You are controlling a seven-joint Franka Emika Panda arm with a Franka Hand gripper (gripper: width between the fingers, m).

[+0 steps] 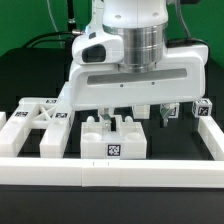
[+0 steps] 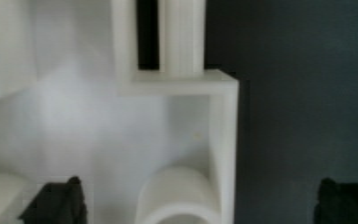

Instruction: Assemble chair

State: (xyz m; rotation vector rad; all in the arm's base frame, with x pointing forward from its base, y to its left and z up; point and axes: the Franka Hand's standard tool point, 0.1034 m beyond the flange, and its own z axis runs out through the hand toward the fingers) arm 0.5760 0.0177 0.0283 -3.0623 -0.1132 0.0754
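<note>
White chair piece (image 1: 113, 143) just below hand (image 1: 124, 118), jaws spread wide.

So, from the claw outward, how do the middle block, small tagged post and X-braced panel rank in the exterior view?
1. Middle block: directly below the claw.
2. Small tagged post: just to the exterior view's right.
3. X-braced panel: far on the exterior view's left.

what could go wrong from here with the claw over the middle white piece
The open claw looks off-centre over the middle chair piece: one fingertip overlaps it, so descending could hit its top. If it closes unevenly, the piece might twist or slide toward the X-braced panel close beside it.
</note>
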